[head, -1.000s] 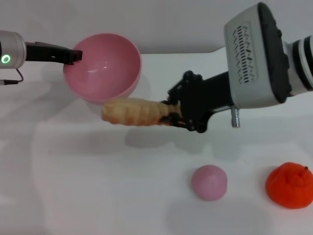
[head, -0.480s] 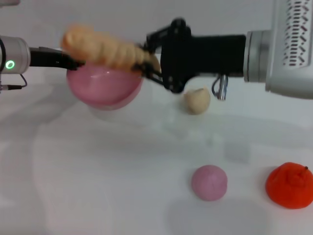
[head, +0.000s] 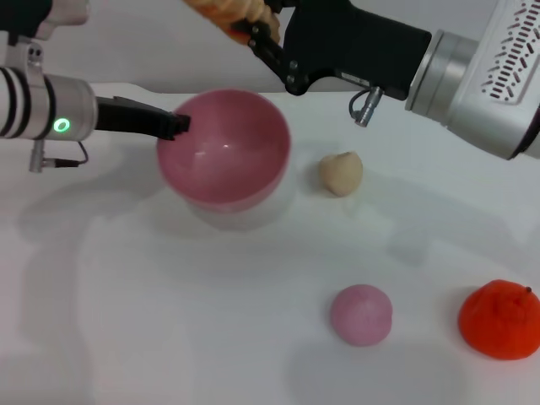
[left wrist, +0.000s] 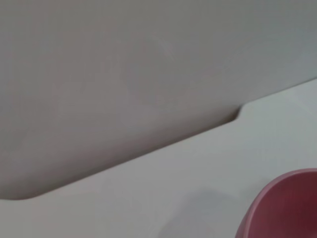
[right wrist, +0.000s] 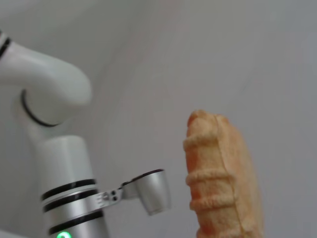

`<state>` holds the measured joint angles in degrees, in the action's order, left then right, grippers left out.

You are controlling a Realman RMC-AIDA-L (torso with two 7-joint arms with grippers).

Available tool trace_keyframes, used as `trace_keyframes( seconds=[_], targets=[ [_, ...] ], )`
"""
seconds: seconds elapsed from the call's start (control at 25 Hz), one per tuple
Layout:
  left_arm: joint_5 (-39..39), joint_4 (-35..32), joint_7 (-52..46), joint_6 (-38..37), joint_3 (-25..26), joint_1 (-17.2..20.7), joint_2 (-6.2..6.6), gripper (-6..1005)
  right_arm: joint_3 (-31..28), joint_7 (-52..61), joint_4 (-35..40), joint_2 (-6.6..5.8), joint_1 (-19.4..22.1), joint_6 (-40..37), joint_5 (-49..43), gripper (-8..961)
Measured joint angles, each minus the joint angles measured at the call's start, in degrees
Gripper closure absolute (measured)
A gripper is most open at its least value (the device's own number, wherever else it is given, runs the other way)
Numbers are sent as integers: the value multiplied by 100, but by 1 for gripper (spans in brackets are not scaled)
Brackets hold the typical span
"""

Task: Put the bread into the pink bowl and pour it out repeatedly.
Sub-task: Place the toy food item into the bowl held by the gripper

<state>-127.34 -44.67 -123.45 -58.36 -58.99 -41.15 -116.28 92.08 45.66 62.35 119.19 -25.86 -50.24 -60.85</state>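
The pink bowl [head: 226, 150] is held over the back of the table, left of the middle, and my left gripper [head: 175, 125] is shut on its left rim. A slice of the bowl's rim [left wrist: 280, 206] shows in the left wrist view. High above the bowl, at the top edge of the head view, my right gripper [head: 257, 25] is shut on one end of the bread [head: 228, 8]. Most of the loaf is cut off there. The right wrist view shows the ridged orange-tan bread [right wrist: 223, 178] sticking out from the gripper.
A small cream bun [head: 341, 173] lies just right of the bowl. A pink ball [head: 361, 314] and an orange toy fruit [head: 499, 319] sit near the front right. The left arm [right wrist: 64, 198] shows in the right wrist view.
The right gripper has lifted the bread up and away from the table to above the bowl. The left gripper has carried the bowl to the right, toward the table's middle.
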Motion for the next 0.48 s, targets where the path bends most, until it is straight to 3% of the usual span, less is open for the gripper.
trace_keyframes(
  seconds=[0.24,0.48],
  targets=[
    [-2,-48,1,-20,-41,-34,-75,944,266,-813,-928,12,-207,83,1396,783],
    [-2,-51,0,49,18,-51,3,944,498,-902,-1472,17,-269,96,1748,790]
  ],
)
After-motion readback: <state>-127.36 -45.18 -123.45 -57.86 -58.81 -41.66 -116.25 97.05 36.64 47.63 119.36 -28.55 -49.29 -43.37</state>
